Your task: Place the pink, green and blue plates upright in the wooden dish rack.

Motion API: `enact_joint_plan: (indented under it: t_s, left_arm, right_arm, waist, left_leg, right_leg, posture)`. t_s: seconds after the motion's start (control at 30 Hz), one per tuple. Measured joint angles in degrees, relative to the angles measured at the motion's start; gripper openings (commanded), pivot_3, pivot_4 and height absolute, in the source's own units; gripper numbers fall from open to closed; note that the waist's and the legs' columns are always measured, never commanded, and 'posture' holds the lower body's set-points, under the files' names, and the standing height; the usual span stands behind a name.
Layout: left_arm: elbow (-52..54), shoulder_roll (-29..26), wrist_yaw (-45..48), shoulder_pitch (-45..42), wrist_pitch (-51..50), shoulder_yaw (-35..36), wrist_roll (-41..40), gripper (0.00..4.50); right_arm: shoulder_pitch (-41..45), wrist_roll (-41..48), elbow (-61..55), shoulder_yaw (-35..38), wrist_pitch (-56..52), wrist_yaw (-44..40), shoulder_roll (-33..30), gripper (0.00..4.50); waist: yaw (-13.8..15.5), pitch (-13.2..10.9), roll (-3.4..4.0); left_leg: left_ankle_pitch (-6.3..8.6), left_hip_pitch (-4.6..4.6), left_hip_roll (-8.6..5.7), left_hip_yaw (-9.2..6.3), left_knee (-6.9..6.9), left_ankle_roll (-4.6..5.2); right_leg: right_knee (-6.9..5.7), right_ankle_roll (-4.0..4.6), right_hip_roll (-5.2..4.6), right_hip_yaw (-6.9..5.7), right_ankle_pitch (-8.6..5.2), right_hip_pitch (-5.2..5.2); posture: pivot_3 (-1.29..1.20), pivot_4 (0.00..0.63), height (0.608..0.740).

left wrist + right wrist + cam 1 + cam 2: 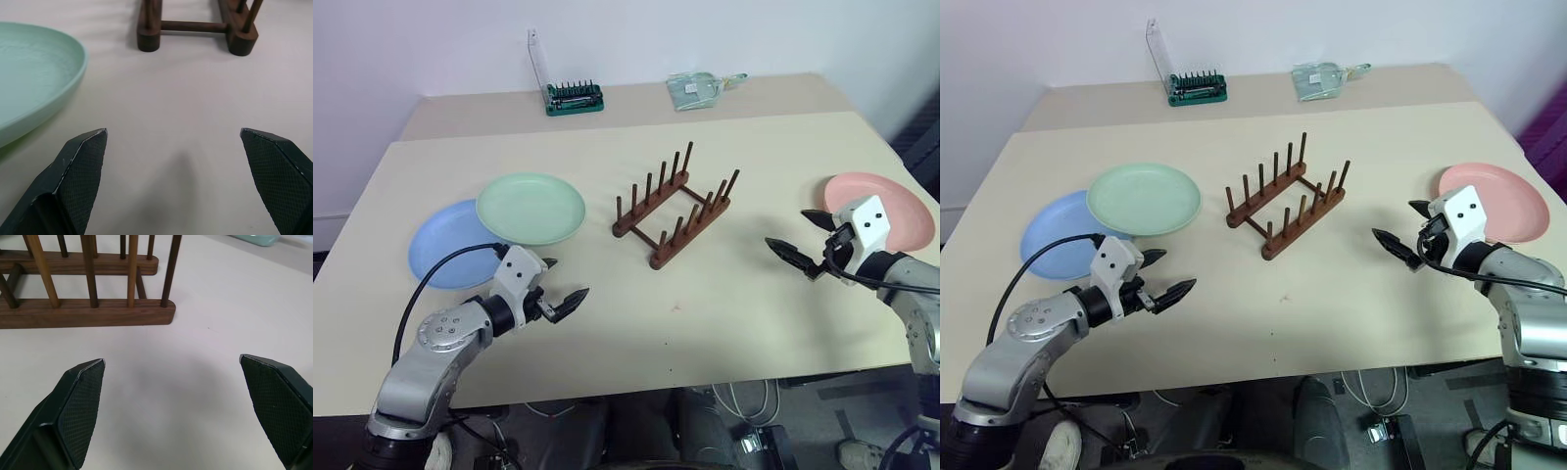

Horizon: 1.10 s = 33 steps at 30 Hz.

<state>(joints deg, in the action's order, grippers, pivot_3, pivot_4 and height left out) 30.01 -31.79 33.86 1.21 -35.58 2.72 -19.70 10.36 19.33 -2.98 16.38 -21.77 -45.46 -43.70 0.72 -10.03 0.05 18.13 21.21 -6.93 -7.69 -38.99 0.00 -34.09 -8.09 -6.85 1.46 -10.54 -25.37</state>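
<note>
Wooden pegged dish rack stands between matte round plates; both hands gape wide

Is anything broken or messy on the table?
Nothing looks broken or spilled. The green plate lies partly on top of the blue plate, and the pink plate lies flat by itself on the other side. The rack stands at a slant on the table, with no plates in it yet.
</note>
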Motion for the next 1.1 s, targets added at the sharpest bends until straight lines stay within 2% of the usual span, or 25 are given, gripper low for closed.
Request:
enact_joint_plan:
  t_s: [0.33, 0.5, 0.6, 0.73, 0.87, 0.9, 0.97, 1.1]
  left_arm:
    - [0.0, 2.1, -2.2, -0.4, 1.0, -3.5, 1.1, 4.47]
    - [-1.6, 4.8, -0.9, -5.7, 1.3, -12.0, 2.5, 4.47]
    - [-7.4, 9.4, -1.0, -11.2, 1.8, -18.4, 5.5, 4.47]
    - [-15.0, 15.5, -2.2, -15.9, 2.1, -21.4, 6.5, 4.47]
    - [-27.1, 22.1, -5.8, -24.2, 4.9, -25.5, 12.3, 4.47]
    - [-29.8, 23.9, -6.9, -25.4, 6.1, -25.5, 13.0, 3.95]
    - [-34.5, 26.9, -9.3, -27.4, 8.2, -25.0, 14.4, 3.21]
    - [-36.8, 27.6, -10.1, -27.9, 10.6, -23.4, 15.4, 1.18]
  right_arm:
    - [4.1, -1.2, 3.1, -4.9, 1.4, -0.5, 0.1, 4.5]
    - [1.4, -0.4, -4.8, -6.8, 0.0, -0.5, 1.1, 4.5]
    - [-1.5, 0.2, -10.6, -8.6, -2.0, 1.2, 4.0, 4.5]
    - [-4.2, 0.7, -15.3, -9.2, -4.4, 3.9, 5.7, 4.5]
    - [-5.8, 2.0, -18.6, -8.3, -6.7, 5.2, 5.8, 4.5]
    - [-6.2, 2.2, -19.5, -7.8, -7.1, 5.4, 5.7, 4.5]
    - [-7.2, 2.3, -20.2, -6.9, -7.6, 5.7, 5.3, 4.5]
    - [-10.5, 2.3, -21.2, -5.9, -7.9, 5.8, 4.7, 4.5]
  waist:
    - [0.1, 0.0, 0.0]
    - [0.2, 0.0, 0.0]
    - [0.2, 0.0, 0.0]
    - [0.0, 0.0, 0.0]
    - [1.3, 0.0, 0.03]
    - [1.5, 0.0, 0.04]
    - [1.8, 0.0, 0.02]
    - [1.6, 0.0, 0.02]
  left_leg:
    - [-0.06, 0.01, 0.0, 0.01, 0.0, -0.1]
    - [-0.04, 0.01, -0.01, -0.01, -0.02, -0.08]
    - [-0.07, 0.03, -0.03, -0.02, -0.05, -0.11]
    - [-0.09, 0.03, -0.03, -0.02, -0.06, -0.15]
    - [-0.09, 0.01, -0.07, -0.02, -0.12, -0.13]
    - [-0.09, -0.01, -0.07, -0.02, -0.12, -0.13]
    - [-0.09, -0.02, -0.07, -0.06, -0.12, -0.13]
    - [-0.09, -0.03, -0.06, -0.05, -0.12, -0.14]
  right_leg:
    - [0.0, 0.0, 0.0, 0.0, 0.0, 0.0]
    - [0.01, 0.0, -0.01, 0.0, 0.0, 0.03]
    - [0.01, -0.01, -0.01, -0.01, 0.01, 0.04]
    - [0.0, -0.01, -0.01, 0.0, 0.01, -0.01]
    - [0.04, -0.02, -0.02, -0.01, 0.01, 0.08]
    - [0.03, -0.02, -0.02, -0.01, 0.01, 0.09]
    - [0.04, -0.02, -0.02, -0.03, 0.01, 0.14]
    - [0.02, -0.03, -0.02, -0.02, 0.01, 0.13]
  posture:
    - [0.0, 0.15, 0.738]
    - [0.0, 0.15, 0.738]
    - [0.0, 0.15, 0.738]
    - [0.0, 0.15, 0.738]
    - [0.0, 0.15, 0.738]
    - [0.0, 0.15, 0.738]
    - [0.0, 0.15, 0.738]
    - [0.0, 0.15, 0.738]
